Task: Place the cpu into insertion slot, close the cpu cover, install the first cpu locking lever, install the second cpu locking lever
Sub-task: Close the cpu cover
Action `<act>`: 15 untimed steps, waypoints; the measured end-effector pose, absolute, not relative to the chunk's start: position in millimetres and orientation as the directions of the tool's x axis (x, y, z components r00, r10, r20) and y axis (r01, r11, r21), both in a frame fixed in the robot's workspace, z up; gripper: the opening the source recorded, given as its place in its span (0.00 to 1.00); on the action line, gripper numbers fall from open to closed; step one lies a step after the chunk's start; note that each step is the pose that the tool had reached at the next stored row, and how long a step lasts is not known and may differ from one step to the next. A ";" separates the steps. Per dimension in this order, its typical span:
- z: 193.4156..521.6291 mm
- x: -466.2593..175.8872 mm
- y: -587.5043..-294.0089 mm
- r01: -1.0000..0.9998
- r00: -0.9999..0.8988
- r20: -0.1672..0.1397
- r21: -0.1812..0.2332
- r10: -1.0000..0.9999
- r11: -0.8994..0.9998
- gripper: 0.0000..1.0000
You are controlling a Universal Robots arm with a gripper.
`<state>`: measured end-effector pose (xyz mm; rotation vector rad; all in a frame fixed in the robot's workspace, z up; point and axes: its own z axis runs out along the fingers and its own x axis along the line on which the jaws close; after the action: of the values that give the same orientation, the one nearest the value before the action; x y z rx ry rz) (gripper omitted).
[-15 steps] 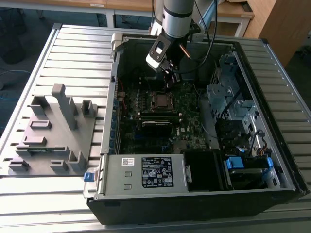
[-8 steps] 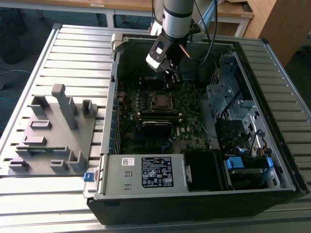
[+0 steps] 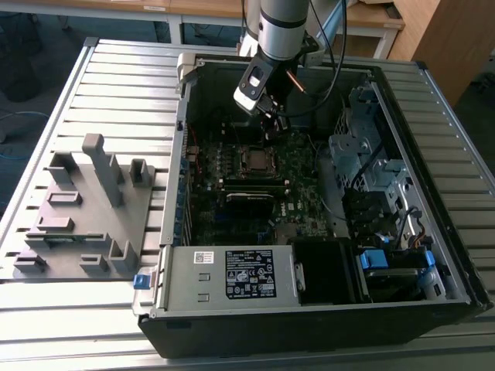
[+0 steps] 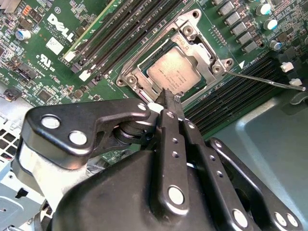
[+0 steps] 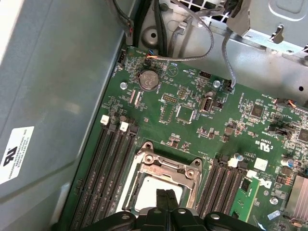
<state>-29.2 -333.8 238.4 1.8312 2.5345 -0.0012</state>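
Two slim fingers (image 4: pixel 166 113) of the end effector (image 4: pixel 171 95) are pressed together, and nothing is seen clamped between them. Their tips are held just above the nearest edge of the cpu cover (image 4: pixel 137 72), and whether the metal is touched cannot be told.

The cpu (image 4: pixel 174 72) is already seated in the insertion slot (image 3: pixel 242 161), directly ahead of and slightly below the tips. It is framed by the cover, which is laid flat over it with the chip's grey top left showing through the central opening.

One thin wire locking lever (image 4: pixel 269 81) is seen off to one side of the end effector, well apart from the tips. Its long axis runs outward from a corner of the slot, across the memory slots (image 4: pixel 226 103). It is judged to be unlatched, since it is angled away from the cover instead of lying along its edge. Whether another lever is latched cannot be told.

In the exterior view, the end effector (image 3: pixel 272 120) is lowered into the open computer case (image 3: pixel 464 270) on the bench (image 3: pixel 116 93), with the slot below it.
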 end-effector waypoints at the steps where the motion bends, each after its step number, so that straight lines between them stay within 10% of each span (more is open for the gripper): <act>1: 238.4 -29.2 -333.8 0.949 -0.314 -0.012 0.008 0.949 0.314 0.10; 15: 238.3 -29.2 -333.8 0.928 -0.372 -0.012 0.008 0.928 0.372 0.10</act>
<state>-29.2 -333.8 238.3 1.7526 2.5896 -0.0001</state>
